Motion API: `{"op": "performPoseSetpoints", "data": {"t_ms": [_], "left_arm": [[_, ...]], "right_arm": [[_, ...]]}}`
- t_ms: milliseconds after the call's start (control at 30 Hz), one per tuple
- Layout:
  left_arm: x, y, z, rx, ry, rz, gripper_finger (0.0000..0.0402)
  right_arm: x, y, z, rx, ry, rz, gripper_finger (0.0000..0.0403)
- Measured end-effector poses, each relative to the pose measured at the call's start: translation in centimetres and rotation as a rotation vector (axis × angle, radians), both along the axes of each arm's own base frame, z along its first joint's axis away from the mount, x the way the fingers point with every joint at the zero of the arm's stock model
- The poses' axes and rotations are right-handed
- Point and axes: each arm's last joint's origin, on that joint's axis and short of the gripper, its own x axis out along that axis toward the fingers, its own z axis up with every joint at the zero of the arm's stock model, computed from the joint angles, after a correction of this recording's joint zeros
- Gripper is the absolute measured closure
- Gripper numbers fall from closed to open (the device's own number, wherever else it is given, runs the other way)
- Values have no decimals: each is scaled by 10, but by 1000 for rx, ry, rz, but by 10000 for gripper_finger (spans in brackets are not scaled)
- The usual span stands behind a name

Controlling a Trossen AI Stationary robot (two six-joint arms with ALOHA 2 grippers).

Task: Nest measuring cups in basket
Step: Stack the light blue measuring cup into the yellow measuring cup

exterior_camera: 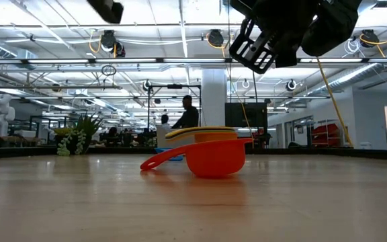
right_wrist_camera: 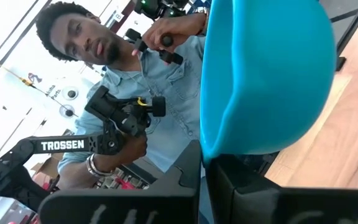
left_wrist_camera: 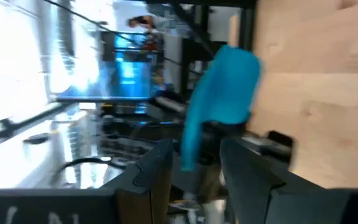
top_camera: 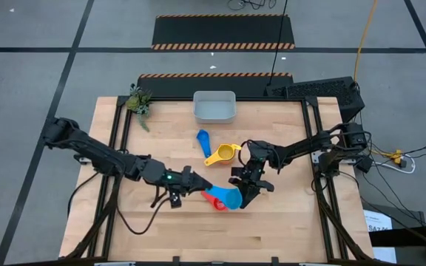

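My right gripper is shut on the light blue cup, which fills the right wrist view. The red cup sits on its base on the table, just beside it. My left gripper hovers open left of both cups, facing the light blue cup. Farther back the blue cup and the yellow cup lie on the table. The pale basket stands at the far edge. No navy, green or orange cup shows. My right gripper pinches the light blue cup at its edge between the two fingers. That part is the rim, not the handle. The cup is lifted clear of the table, its rounded bowl standing out beyond the fingertips.
A small green plant stands at the table's far left corner. Bare wood lies along the near edge and on the left side. A person in a denim shirt holding control handles shows beyond the table in the right wrist view.
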Motion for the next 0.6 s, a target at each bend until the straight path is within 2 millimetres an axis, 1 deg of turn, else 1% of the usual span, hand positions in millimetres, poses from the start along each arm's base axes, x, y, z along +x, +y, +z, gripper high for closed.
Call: {"op": "performPoseSetpoints", "data": {"t_ms": [167, 367, 600], "left_arm": [[5, 0, -5, 20, -9, -4, 264], [6, 0, -4, 18, -15, -7, 269], [6, 0, -4, 15, -16, -8, 318]], "right_arm": [[0, 0, 0, 1, 3, 0, 403], [0, 0, 0, 0, 0, 3, 403], [0, 0, 0, -1, -4, 6, 403]]}}
